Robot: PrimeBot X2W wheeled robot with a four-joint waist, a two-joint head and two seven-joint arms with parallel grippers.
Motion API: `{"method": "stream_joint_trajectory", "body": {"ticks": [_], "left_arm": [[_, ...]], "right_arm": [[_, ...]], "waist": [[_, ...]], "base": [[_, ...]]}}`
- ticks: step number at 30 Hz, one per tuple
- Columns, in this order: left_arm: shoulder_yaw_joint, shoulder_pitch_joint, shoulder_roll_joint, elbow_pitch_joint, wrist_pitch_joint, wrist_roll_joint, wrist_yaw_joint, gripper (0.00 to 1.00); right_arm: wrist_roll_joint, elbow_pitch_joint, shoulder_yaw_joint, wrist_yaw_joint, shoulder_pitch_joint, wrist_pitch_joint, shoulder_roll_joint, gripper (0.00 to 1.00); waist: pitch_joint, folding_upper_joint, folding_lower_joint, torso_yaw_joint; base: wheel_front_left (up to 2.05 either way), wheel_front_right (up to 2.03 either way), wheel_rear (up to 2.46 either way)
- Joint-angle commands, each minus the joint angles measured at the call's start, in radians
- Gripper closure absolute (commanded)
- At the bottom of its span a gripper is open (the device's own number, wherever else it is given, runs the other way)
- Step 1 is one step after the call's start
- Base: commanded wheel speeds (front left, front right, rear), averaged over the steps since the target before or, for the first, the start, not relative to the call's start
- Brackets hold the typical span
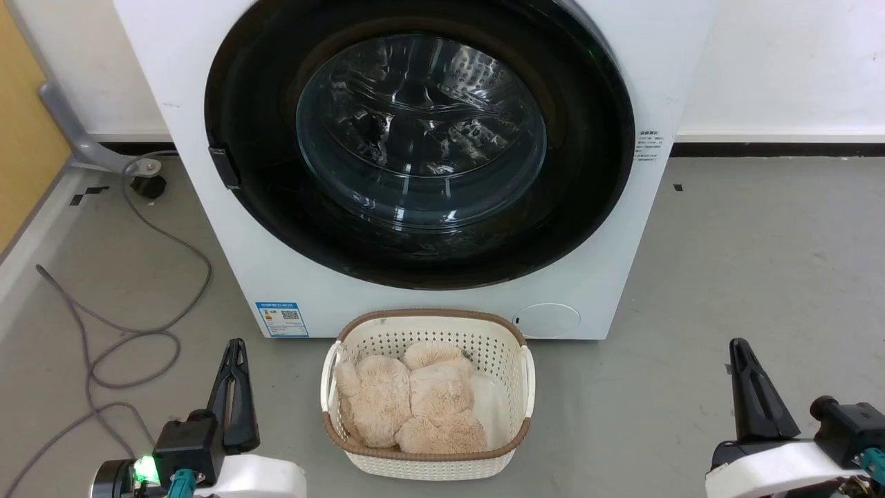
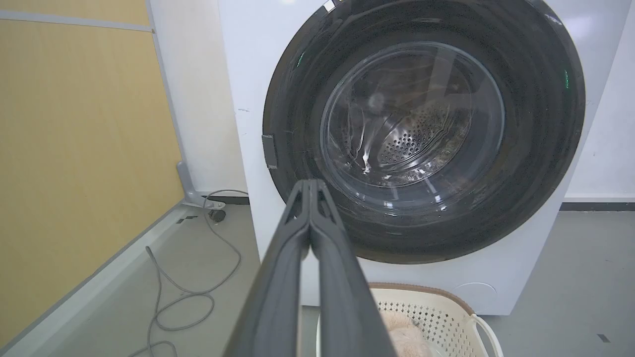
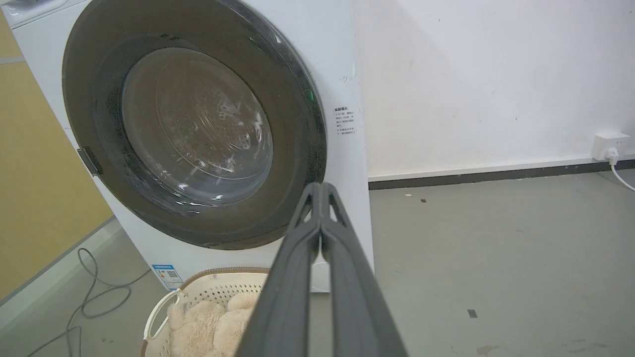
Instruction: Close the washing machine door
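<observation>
The white washing machine [image 1: 429,304] [image 2: 238,74] [image 3: 347,64] stands straight ahead. Its round glossy black door [image 1: 249,104] [image 2: 540,124] [image 3: 297,124] with the clear glass bowl lies flat against the machine front, with a small handle [image 1: 225,168] at its left edge. My left gripper [image 1: 236,344] [image 2: 310,182] is shut and empty, low at the left, well short of the machine. Low at the right, my right gripper [image 1: 738,343] [image 3: 321,185] is also shut and empty.
A cream perforated basket [image 1: 515,342] [image 2: 446,307] [image 3: 198,292] holding a beige fluffy toy [image 1: 411,404] sits on the grey floor directly before the machine. A grey cable [image 1: 138,332] loops on the floor at the left by a yellow panel [image 2: 74,148]. A wall socket [image 3: 607,145] is far right.
</observation>
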Motion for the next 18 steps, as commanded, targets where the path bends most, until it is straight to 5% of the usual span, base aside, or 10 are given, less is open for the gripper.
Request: {"method": "stream_joint_trajectory", "body": {"ticks": [1, 18], "left_arm": [[0.000, -0.001, 0.000, -0.002, 0.003, 0.002, -0.005, 1.00], [0.000, -0.005, 0.000, -0.007, 0.038, 0.006, -0.019, 1.00]], "right_arm": [[-0.009, -0.008, 0.003, 0.000, 0.001, 0.005, 0.000, 1.00], [-0.036, -0.032, 0.015, 0.000, 0.004, 0.040, 0.001, 1.00]], "waist": [[0.000, 0.0000, 0.0001, 0.001], [0.004, 0.0000, 0.0001, 0.012]], "base": [[0.00, 0.00, 0.00], [0.00, 0.00, 0.00]]}}
